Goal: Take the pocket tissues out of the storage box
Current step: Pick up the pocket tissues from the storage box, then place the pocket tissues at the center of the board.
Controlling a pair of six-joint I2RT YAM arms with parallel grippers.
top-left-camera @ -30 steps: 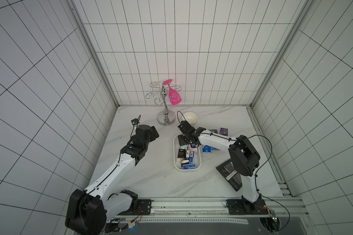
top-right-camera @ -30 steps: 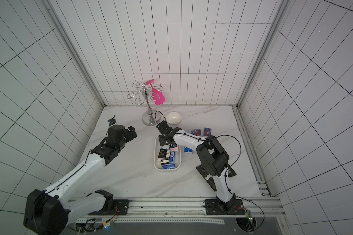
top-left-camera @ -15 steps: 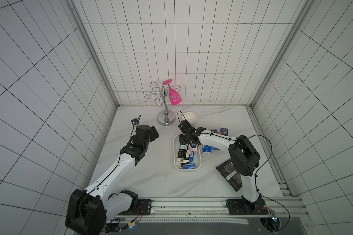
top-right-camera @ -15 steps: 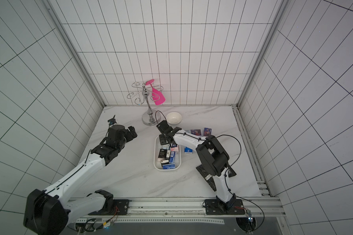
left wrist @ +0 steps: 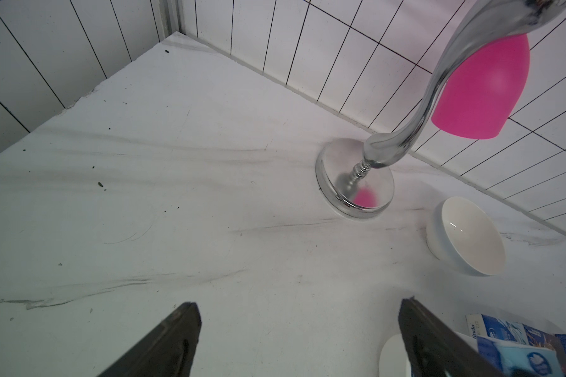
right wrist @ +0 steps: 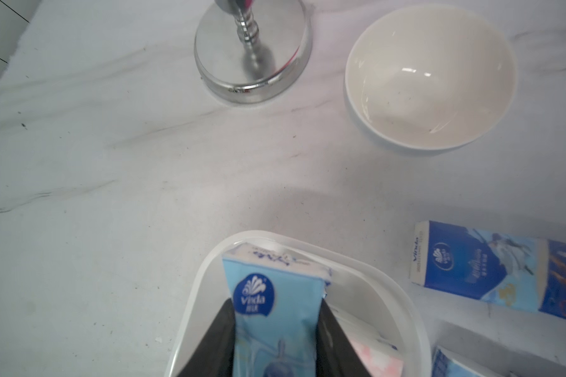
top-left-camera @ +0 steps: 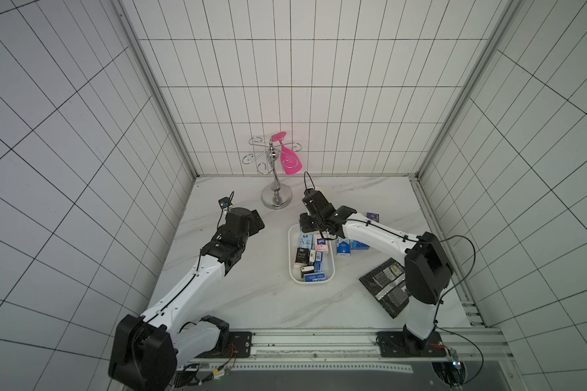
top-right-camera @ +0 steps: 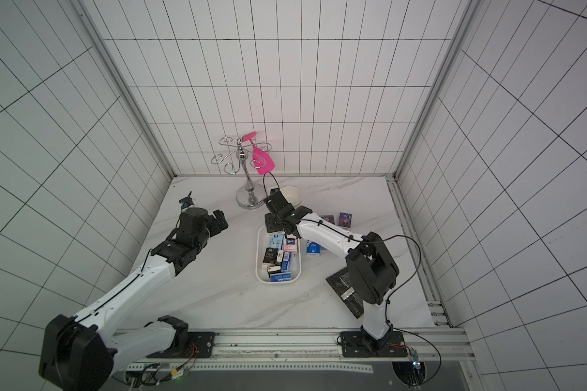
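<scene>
Your right gripper stands narrowed, its jaws pressed on the sides of a light blue tissue packet, above the storage box at the end nearest the white bowl. Your left gripper hangs wide open and empty above the table. Since a second ago, only your right arm has shifted place, lifting its gripper.

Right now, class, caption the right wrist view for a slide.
Jaws grip a light blue Vinda tissue packet above the storage box, white bowl and chrome stand base beyond.
</scene>
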